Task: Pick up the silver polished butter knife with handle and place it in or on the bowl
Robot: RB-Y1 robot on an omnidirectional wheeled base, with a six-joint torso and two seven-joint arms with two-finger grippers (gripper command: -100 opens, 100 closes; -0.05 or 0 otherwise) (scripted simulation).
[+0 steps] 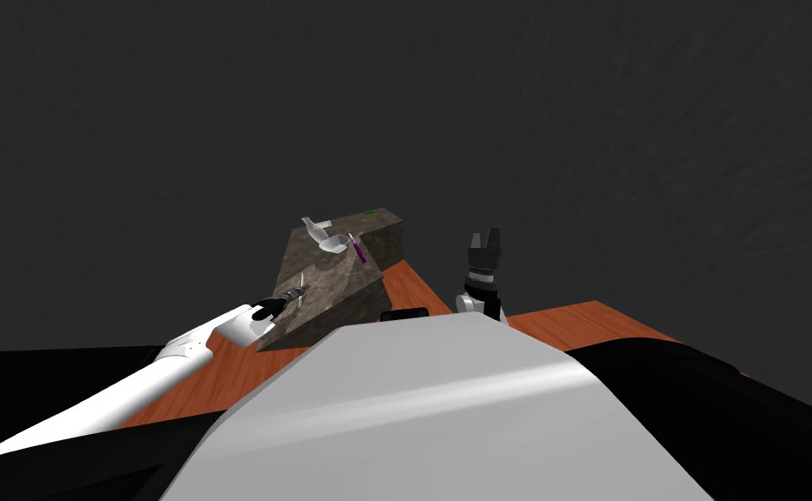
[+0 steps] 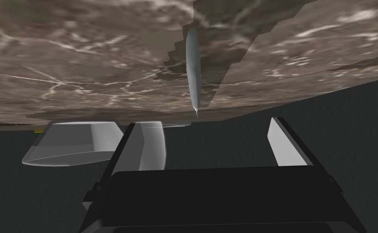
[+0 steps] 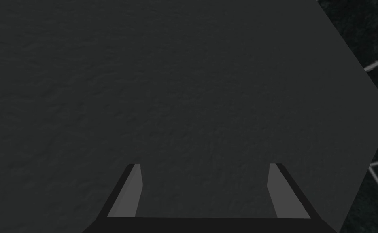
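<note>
The silver butter knife (image 2: pixel 192 66) lies flat on a brown marbled counter (image 2: pixel 83 60), its thin tip toward my left gripper (image 2: pixel 212 121). That gripper is open and hovers just short of the knife, with nothing between its fingers (image 2: pixel 283 141). In the head view my left gripper (image 1: pixel 294 294) sits over the near end of the counter (image 1: pixel 335 287). A clear bowl (image 1: pixel 336 244) stands farther back on the counter and appears beside my left gripper as the bowl (image 2: pixel 75 143). My right gripper (image 1: pixel 485 239) is raised to the right of the counter, and this gripper (image 3: pixel 204 166) is open and empty.
A clear glass item (image 1: pixel 313 228) and a purple-handled utensil (image 1: pixel 358 250) lie by the bowl. A small green thing (image 1: pixel 368 212) sits at the counter's far end. Orange-brown tabletop (image 1: pixel 569 322) lies around the counter. A dark grey wall rises behind.
</note>
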